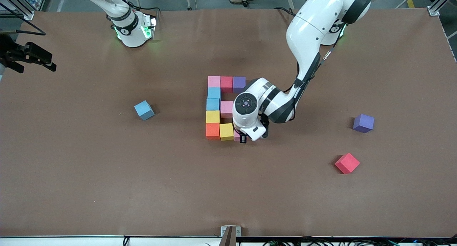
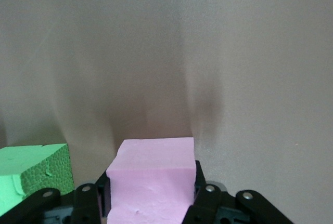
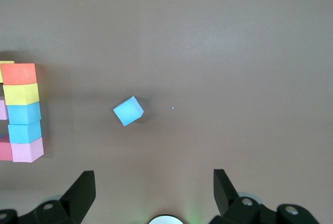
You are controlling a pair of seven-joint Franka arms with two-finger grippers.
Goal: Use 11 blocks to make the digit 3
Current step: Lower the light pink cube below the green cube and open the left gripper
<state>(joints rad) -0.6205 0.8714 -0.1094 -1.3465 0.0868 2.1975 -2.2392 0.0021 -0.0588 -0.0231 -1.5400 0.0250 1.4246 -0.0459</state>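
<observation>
The left gripper [image 1: 244, 136] pinches a pink block [image 2: 151, 180] at the bottom end of the digit 3 [image 1: 218, 108], just beside a yellow block [image 1: 226, 131] and a green block [image 2: 32, 172]. Farther off lie loose red [image 1: 347, 163], purple [image 1: 363, 123] and blue [image 1: 144, 110] blocks. The right gripper [image 3: 154, 190] waits spread wide above the table's edge.
</observation>
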